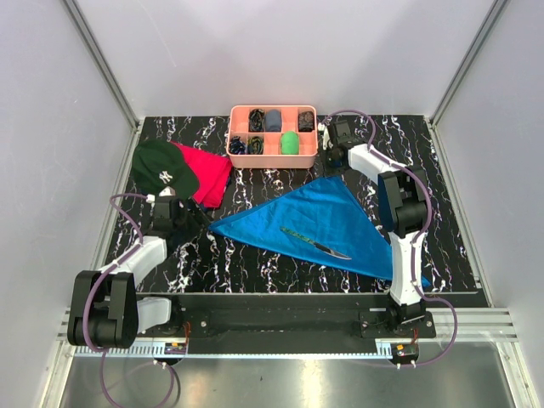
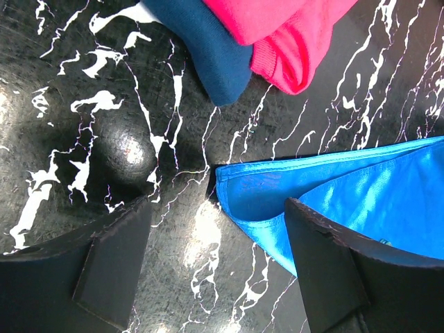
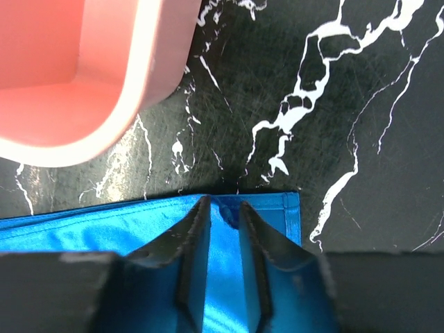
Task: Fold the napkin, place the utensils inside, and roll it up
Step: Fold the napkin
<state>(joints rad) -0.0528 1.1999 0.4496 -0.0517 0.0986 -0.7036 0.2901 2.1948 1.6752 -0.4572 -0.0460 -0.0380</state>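
The blue napkin point(image 1: 327, 221) lies folded into a triangle on the black marbled table. Slim teal and silver utensils point(image 1: 314, 242) rest on it near its front edge. My left gripper point(image 1: 194, 221) is open just off the napkin's left corner point(image 2: 239, 184), which lies between its spread fingers point(image 2: 114, 267). My right gripper point(image 1: 335, 168) is down on the napkin's far corner point(image 3: 270, 208), beside the pink tray. Its jaws stand narrowly apart, with a small pucker of blue cloth between the tips point(image 3: 223, 205).
The pink compartment tray point(image 1: 274, 159) with small items stands at the back, its rim point(image 3: 104, 104) close to my right gripper. A red cloth point(image 1: 208, 170) and a dark green cap point(image 1: 161, 167) lie at the back left, just beyond my left gripper.
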